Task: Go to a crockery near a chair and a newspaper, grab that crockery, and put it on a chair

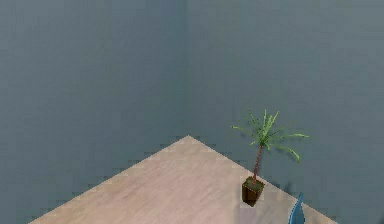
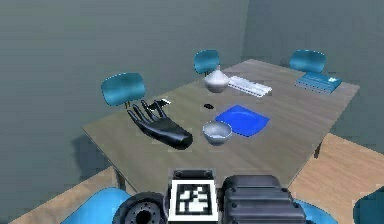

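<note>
Brown wooden counter (image 2: 295, 112) fills the middle of the arm side view, and on it, near the near edge, stands the small grey round bowl (image 2: 217, 131), upright and clear of the jaws. Just beside it, farther in, lies a flat square blue plate (image 2: 245, 120). To the bowl's left a black hand-shaped thing lies on the counter with thin fingers (image 2: 148, 108) pointing toward a teal moulded chair (image 2: 125, 90). The fingers are spread apart.

Farther out on the counter stands a white round-bellied vase (image 2: 213, 76), with a flat white oblong thing (image 2: 249, 87) just beside it. A flat blue thing (image 2: 321, 81) lies at the far corner. Two more teal chairs (image 2: 207, 60) (image 2: 306, 60) stand at the far side.

At the bottom edge sit a white square marker with black marks (image 2: 193, 197) and the dark arm body (image 2: 262, 200).

Ahead, the forward view shows blue-grey walls (image 1: 100, 70) meeting in a corner, a pale wooden floor (image 1: 170, 185), and a green palm in a brown pot (image 1: 260, 160).
</note>
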You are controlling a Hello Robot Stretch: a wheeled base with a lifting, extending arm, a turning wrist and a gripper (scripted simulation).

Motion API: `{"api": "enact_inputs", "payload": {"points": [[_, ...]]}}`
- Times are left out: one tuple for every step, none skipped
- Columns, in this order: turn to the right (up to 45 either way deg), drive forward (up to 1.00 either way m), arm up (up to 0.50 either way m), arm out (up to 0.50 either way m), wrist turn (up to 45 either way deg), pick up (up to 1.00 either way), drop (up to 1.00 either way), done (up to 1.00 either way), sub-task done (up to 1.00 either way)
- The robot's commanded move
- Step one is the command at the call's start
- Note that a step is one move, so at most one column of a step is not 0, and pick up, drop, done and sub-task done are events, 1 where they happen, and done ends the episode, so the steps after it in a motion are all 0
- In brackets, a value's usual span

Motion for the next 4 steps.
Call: {"api": "enact_inputs", "payload": {"points": [[0.0, 0.00, 0.00, 0.48, 0.0, 0.00, 0.00, 0.00, 0.00], [0.0, 0.00, 0.00, 0.00, 45.0, 0.00, 0.00, 0.00, 0.00], [0.0, 0.00, 0.00, 0.00, 45.0, 0.00, 0.00, 0.00, 0.00], [0.0, 0.00, 0.00, 0.00, 45.0, 0.00, 0.00, 0.00, 0.00]]}}
